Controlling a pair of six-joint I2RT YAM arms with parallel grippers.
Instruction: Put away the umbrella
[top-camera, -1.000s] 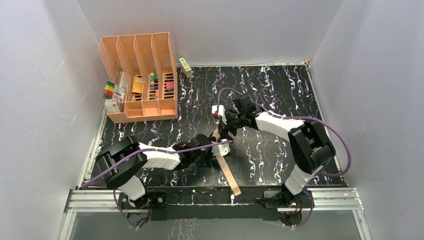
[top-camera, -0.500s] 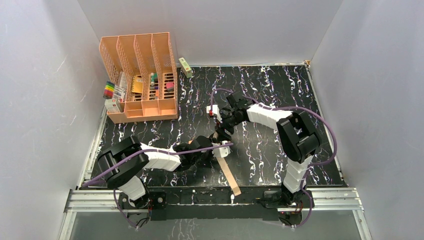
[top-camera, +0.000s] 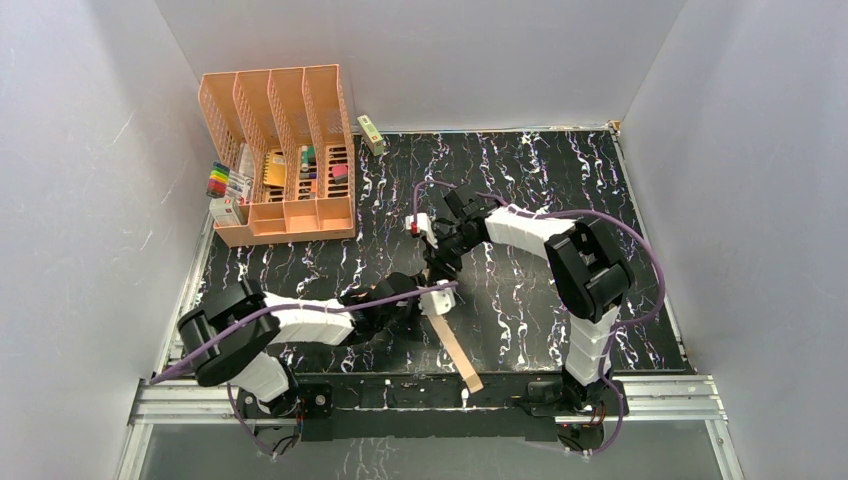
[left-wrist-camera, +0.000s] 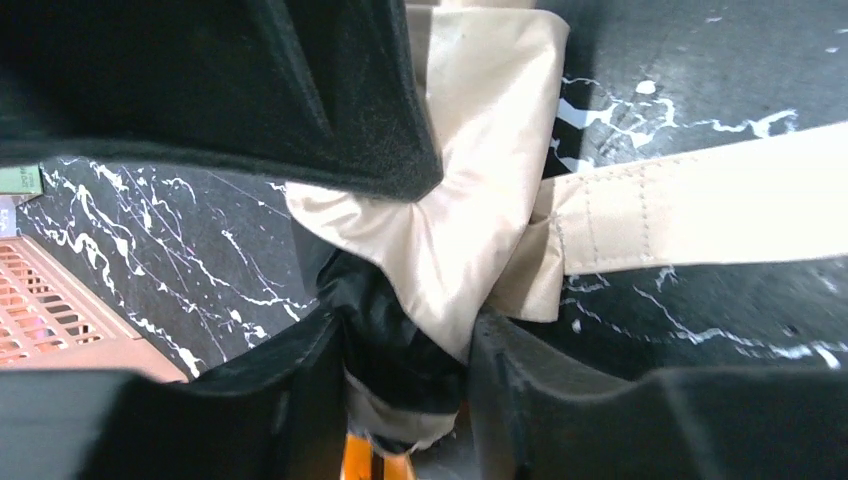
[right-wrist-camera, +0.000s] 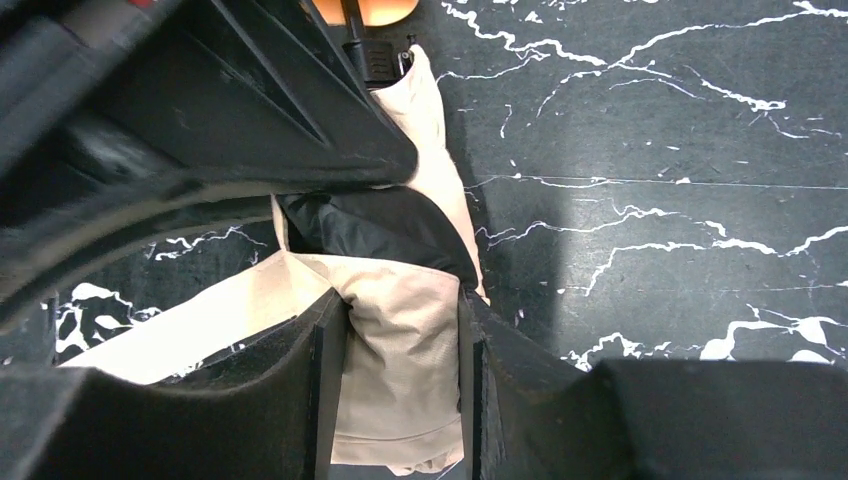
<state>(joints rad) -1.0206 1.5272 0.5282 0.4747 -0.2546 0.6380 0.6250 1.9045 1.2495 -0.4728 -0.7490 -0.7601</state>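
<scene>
While both hands meet low over the black counter (top-camera: 560, 180), each one pinches the umbrella (left-wrist-camera: 470, 230). The left hand (left-wrist-camera: 405, 365) squeezes a bunch of tan and dark cloth between its fingers. The right hand (right-wrist-camera: 400, 370) squeezes tan cloth too, and it sits just past the left hand, very close to it. The tan strap (left-wrist-camera: 700, 210) lies flat on the counter and runs out to one side of the left hand. An orange rack (top-camera: 280, 160) stands far from both hands.
</scene>
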